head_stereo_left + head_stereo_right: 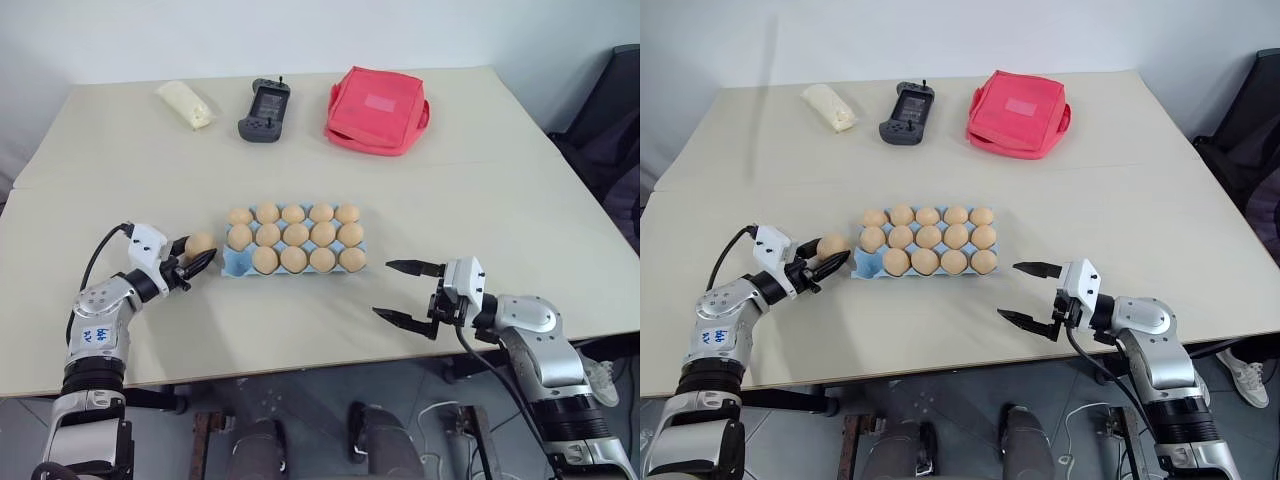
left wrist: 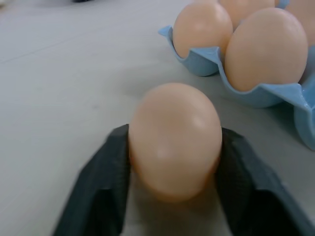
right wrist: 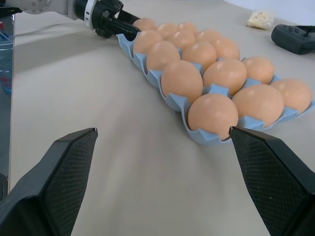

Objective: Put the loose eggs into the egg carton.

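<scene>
The light blue egg carton [image 1: 231, 265] sits mid-table, and light-brown eggs [image 1: 294, 236] fill all its cups but the near-left corner one. Just left of that empty cup, my left gripper [image 1: 203, 257] is shut on one loose egg [image 2: 173, 140], held level between the two black fingers [image 2: 101, 182] a little above the table. My right gripper [image 1: 382, 289] hangs open to the right of the carton's near corner, nothing between its fingers. In the right wrist view the carton [image 3: 199, 133] lies ahead of those spread fingers.
Along the table's far side lie a pale yellow packet [image 1: 186, 104], a black handheld device [image 1: 265, 110] and a red fabric pouch [image 1: 377, 110]. A dark chair [image 1: 612, 120] stands past the table's right edge. Bare tabletop lies between the carton and the near edge.
</scene>
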